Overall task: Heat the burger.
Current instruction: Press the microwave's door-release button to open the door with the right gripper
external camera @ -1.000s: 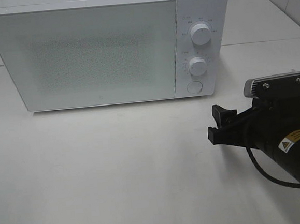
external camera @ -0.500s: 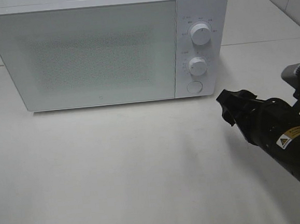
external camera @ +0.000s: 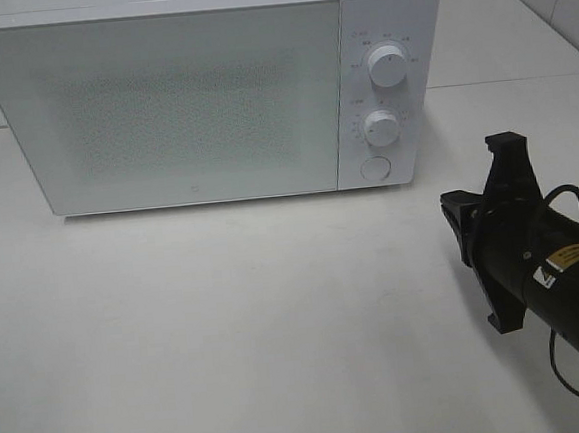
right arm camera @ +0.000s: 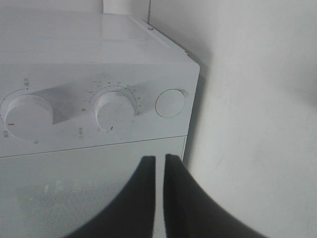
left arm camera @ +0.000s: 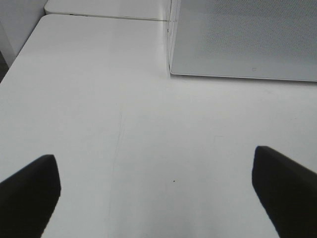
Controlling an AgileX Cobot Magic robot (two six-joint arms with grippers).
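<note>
- Nearly touching, the two dark fingers of the right gripper are seen with only a thin slit between them; the jaws are clenched and nothing is gripped.
- From the high camera, the right gripper is noted above the white table, rolled onto its side, its tip aimed toward the microwave's control panel but well apart from it.
- Wide apart, the fingers of the left gripper are seen only as dark tips at the two sides of the wrist view; the jaws are released, with bare table between them.
- Just past the left gripper, a front corner of the microwave is recorded, standing on the table.
- The microwave door is shut; its dotted, frosted panel cannot be seen through.
- On the panel, an upper knob, a lower knob and a round button are stacked from top to bottom.
- The burger is not shown by any view; its place cannot be told.
</note>
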